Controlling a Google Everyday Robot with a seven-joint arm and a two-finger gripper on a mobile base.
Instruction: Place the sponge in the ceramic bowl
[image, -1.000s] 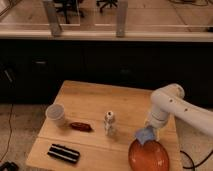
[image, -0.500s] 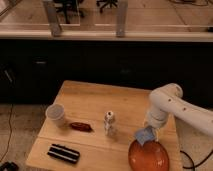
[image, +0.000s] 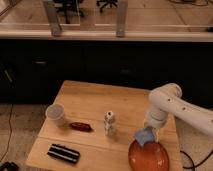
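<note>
The light blue sponge (image: 144, 135) hangs at the end of my white arm, just above the far rim of the ceramic bowl (image: 150, 157). My gripper (image: 148, 131) is shut on the sponge, at the right side of the wooden table. The bowl is a wide orange-brown dish at the table's front right corner. Most of the fingers are hidden behind the sponge and the arm's wrist.
A white cup (image: 56, 114) stands at the left of the wooden table (image: 95, 100). A dark red oblong item (image: 80, 126), a small white figure-like bottle (image: 110, 123) and a black-and-white striped block (image: 63, 153) lie across the middle and front left. A dark counter runs behind.
The sponge and gripper have stayed in about the same place above the bowl's rim. Everything else on the table stays put.
</note>
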